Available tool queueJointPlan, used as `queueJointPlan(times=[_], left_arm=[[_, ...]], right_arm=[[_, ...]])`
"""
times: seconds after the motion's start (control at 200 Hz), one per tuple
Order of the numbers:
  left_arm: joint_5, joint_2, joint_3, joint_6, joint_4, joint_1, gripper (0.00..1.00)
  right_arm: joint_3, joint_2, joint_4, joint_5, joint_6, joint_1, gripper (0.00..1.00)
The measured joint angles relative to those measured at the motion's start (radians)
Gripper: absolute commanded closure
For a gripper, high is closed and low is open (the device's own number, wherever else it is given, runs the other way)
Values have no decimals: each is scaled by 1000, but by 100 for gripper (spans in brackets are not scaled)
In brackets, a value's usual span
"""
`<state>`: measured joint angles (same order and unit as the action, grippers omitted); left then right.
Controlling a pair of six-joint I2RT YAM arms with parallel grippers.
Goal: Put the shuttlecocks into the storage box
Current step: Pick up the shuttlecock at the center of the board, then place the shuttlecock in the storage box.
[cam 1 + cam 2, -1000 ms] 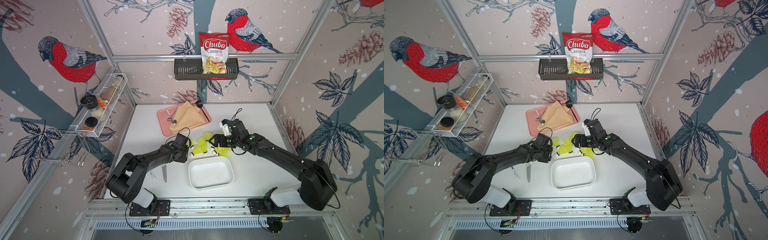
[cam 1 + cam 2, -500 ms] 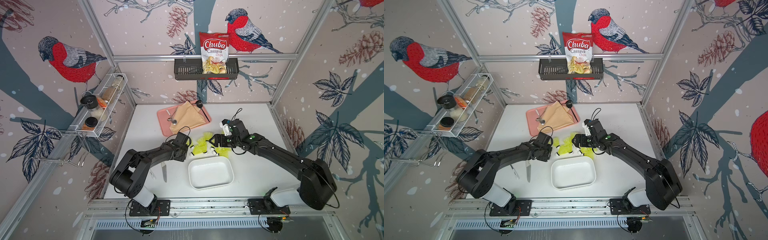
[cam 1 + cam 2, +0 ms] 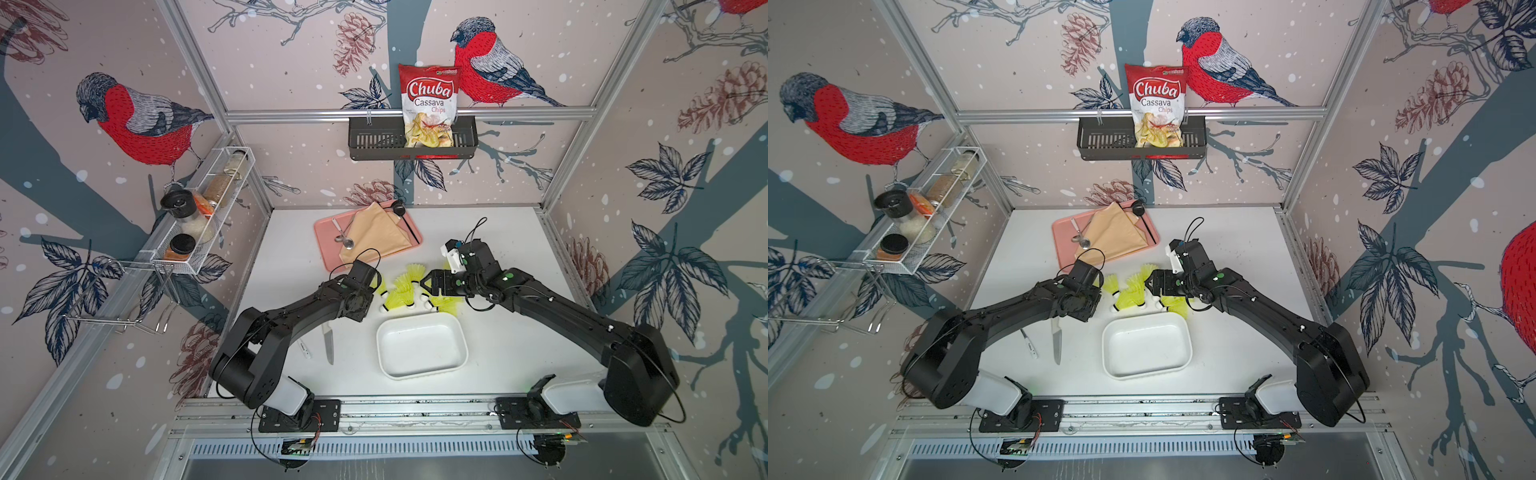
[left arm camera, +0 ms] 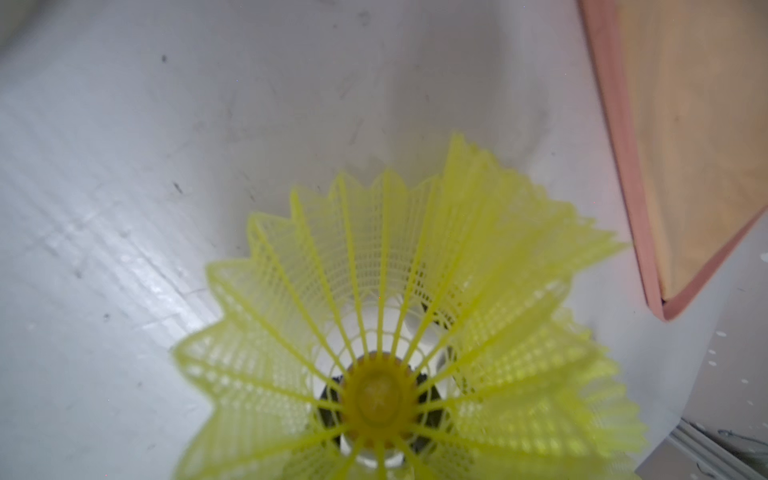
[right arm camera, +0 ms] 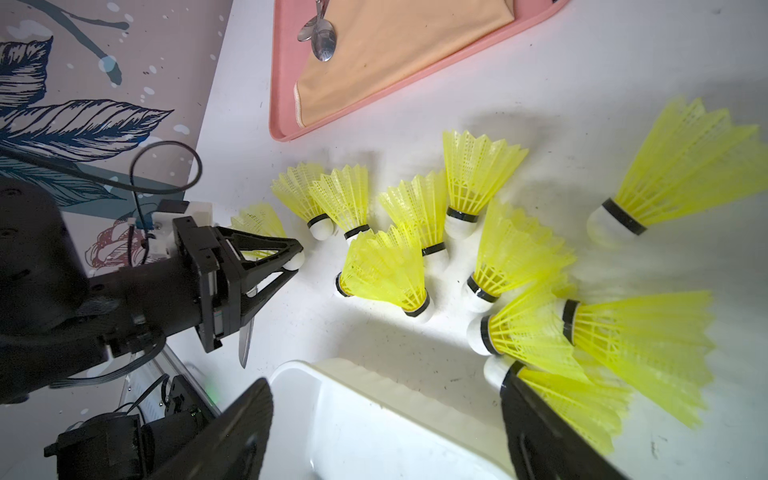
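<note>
**Table**: white top, read as a clock face from above, with 12 at the back wall.

1. **Wire rack**: on the left wall at 9 to 10 o'clock, with spice jars in it.
2. **White-handled utensil** and **knife**: at 7 o'clock, side by side but apart. The blade points to the front edge.
3. **Left gripper**: at 9 o'clock of the cluster. Its jaws are pinched onto the white tip of one shuttlecock, the leftmost of the group. The skirt runs back between the fingers toward the wrist. The left wrist view looks straight into this shuttlecock. Whether it rests on the table or is lifted cannot be told.
4. **Pink tray**: at 11 o'clock. It holds a folded tan cloth, a spoon and a black-headed utensil.
5. **Black basket**: on the back wall at 12 o'clock, with a bag of cassava chips standing in it.
6. **Shuttlecocks**: neon yellow-green, lying on their sides in a loose cluster at the table's centre. Several touch or overlap. They lie on the table just at 12 o'clock of the box.
7. **Storage box**: white tub, mouth up, at 6 o'clock of the cluster, near the front.
8. **Right gripper**: over the right half of the cluster, at 12 to 1 o'clock of the box. Its jaws are spread wide and hold nothing. One finger appears across a shuttlecock's tip end in the right wrist view, but is well above it.
</note>
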<state>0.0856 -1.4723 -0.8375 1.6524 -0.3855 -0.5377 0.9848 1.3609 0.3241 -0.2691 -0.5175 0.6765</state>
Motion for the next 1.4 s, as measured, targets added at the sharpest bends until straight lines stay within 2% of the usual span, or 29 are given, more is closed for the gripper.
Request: queueJointPlan(times=[0.215,0.47,0.67,0.77,1.401], left_arm=[[-31,130,-65,-166,-140,-51,81],[-133,224,-107,-318,-281,-208,81],[-171,212,-80,-316,-310,-367,81],[-188,183,-54,-290,-306,-409,81],[-198,-23,-100,-235,-284,-535,81]], right_arm=[[-18,-86,87,37,-6,64,15],[-46,-200,251,79,-64,156,16],[-101,-300,338,98,-106,172,16],[-124,-324,347,96,-117,173,17],[-173,-343,372,57,-135,169,18]])
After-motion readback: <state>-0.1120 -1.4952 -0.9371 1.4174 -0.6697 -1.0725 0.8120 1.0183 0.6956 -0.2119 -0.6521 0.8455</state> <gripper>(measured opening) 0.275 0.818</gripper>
